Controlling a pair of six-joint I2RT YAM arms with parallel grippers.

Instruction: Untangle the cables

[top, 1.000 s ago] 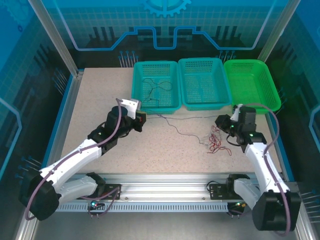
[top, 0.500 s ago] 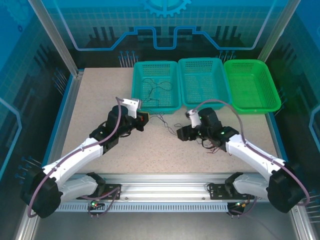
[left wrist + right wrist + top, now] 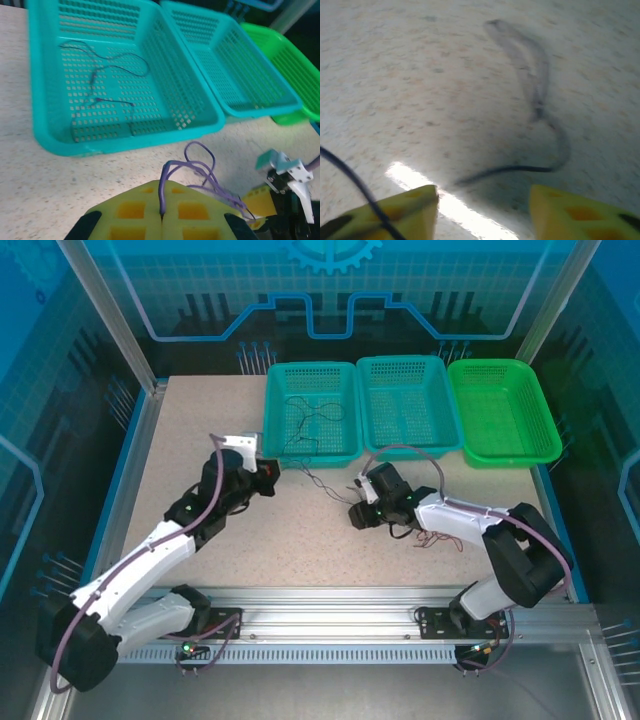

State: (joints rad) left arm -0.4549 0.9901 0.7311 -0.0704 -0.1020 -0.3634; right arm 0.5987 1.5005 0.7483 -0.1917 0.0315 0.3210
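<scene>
Left wrist: left gripper (image 3: pixel 162 212) fully closed, pinching purple cable (image 3: pixel 162 190). Right wrist: right gripper (image 3: pixel 482 200) jaws apart, nothing held; dark cable (image 3: pixel 351 176) crosses one finger (image 3: pixel 410 200).

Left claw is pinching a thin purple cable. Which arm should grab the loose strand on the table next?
Right. The right claw hangs open just over the strand; the left claw is shut on the purple cable.
</scene>
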